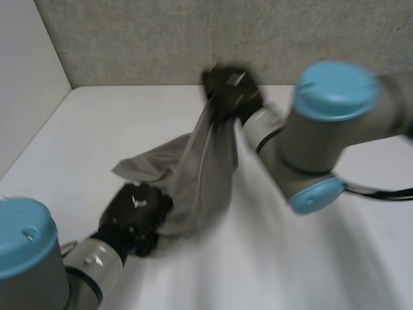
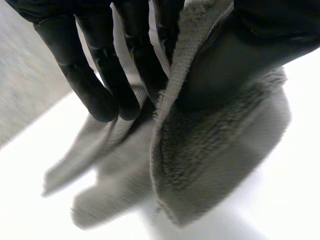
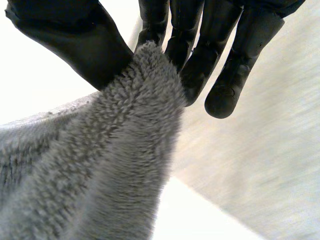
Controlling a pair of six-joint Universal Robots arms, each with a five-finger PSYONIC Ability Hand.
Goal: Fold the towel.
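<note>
The light is bright and even, with no hard shadows. The white table (image 1: 97, 129) glows so much in both wrist views that it looks plain white with no marks on it. In the head view the right arm (image 1: 322, 129), the towel (image 1: 200, 174) and the near part of the table look smeared and soft. In the left wrist view the towel's low end is blurry, the left hand (image 2: 65, 60) is very dark, and a faint grey shadow lies on the table just under the towel. In the right wrist view the fluff by the right hand (image 3: 195, 50) is clear, but the wall (image 3: 280, 165) behind looks streaky.
</note>
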